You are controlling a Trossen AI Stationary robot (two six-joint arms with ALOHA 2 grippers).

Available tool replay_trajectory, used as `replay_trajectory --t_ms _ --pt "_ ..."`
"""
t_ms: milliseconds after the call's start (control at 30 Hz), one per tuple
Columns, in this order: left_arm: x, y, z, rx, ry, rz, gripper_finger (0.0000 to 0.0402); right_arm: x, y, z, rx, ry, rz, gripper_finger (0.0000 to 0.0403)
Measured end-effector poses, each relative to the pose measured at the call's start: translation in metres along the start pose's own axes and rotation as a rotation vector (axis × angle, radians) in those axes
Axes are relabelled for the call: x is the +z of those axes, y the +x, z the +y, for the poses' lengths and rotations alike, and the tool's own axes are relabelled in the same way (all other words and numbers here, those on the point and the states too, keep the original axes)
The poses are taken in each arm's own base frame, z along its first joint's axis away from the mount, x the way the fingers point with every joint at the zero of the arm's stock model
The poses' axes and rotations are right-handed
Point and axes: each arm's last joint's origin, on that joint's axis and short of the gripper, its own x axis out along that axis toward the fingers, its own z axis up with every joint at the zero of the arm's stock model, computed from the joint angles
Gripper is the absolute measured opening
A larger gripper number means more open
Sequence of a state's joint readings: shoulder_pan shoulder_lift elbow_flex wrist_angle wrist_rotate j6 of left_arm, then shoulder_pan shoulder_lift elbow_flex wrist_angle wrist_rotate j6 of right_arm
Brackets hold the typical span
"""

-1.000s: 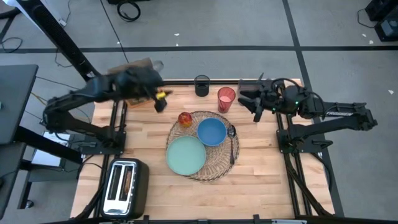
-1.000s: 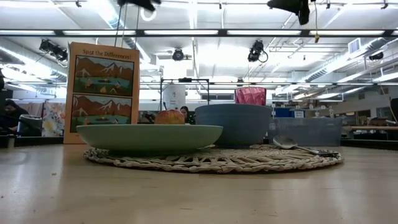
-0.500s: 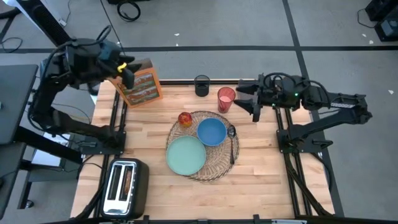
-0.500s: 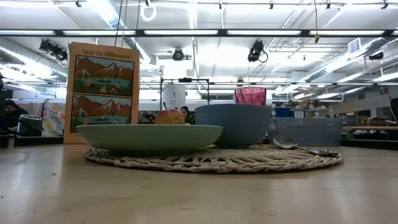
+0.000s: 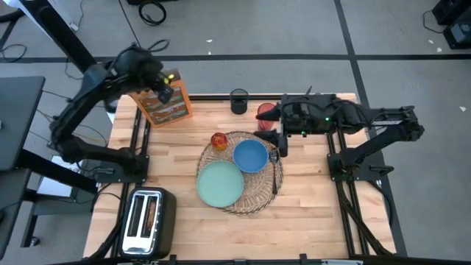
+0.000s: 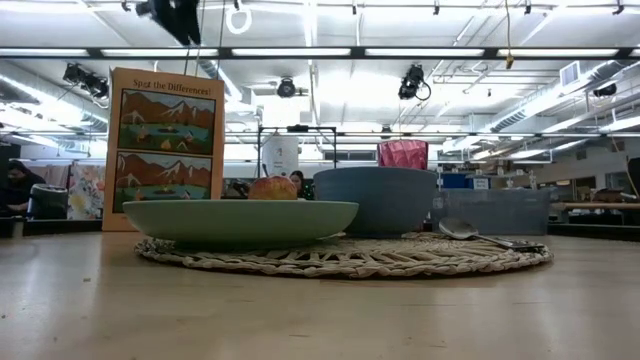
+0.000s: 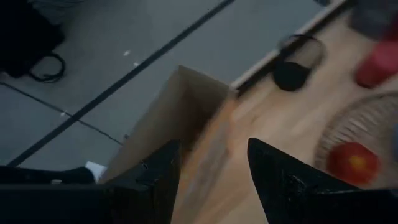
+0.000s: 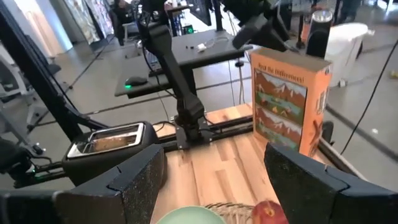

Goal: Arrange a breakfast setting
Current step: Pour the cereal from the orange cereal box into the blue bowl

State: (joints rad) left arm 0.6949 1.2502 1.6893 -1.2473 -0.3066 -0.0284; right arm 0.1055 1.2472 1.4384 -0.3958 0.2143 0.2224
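Woven placemat (image 5: 241,173): round wicker mat with an open braided rim, flat on the wooden table (image 5: 309,213), below and just left of the right claw in the high view.
Plate (image 5: 220,184): pale teal, smooth, round and shallow, on the mat's near-left part, farther from the right claw than the bowl.
Bowl (image 5: 251,155): blue, smaller and deeper, on the mat just beside the plate, close under the right claw.
Spoon (image 5: 275,171): dark, thin, on the mat's right edge, just below the right claw.
Apple (image 5: 218,140): red, round, at the mat's far-left rim, between the two claws.
Cup (image 5: 266,112): translucent red, upright, partly hidden behind the right claw.
Cereal box (image 5: 165,105): orange cardboard, upright at the table's far-left corner, printed with mountain pictures, directly under the left claw.
Left claw (image 5: 163,87): above the box top, fingers spread, nothing between them.
Right claw (image 5: 277,132): over the cup and the mat's far-right rim, fingers spread, holding nothing.
Black cup (image 5: 239,101): dark cylinder, left of the right claw.
Toaster (image 5: 147,221): silver metal, near-left corner, well apart from both claws.
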Motion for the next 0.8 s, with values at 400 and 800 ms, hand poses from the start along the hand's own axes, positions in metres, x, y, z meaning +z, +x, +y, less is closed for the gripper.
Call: replay_trajectory --t_ms 400,800 --pt "0.007 0.06 0.012 -0.031 0.105 0.176 0.0192 -0.003 0.001 0.006 0.046 0.096 0.022 0.0284" --pt "-0.011 0.068 0.017 -0.082 0.148 0.418 0.0192 -0.002 0.001 0.003 0.037 0.103 0.019 0.0284"
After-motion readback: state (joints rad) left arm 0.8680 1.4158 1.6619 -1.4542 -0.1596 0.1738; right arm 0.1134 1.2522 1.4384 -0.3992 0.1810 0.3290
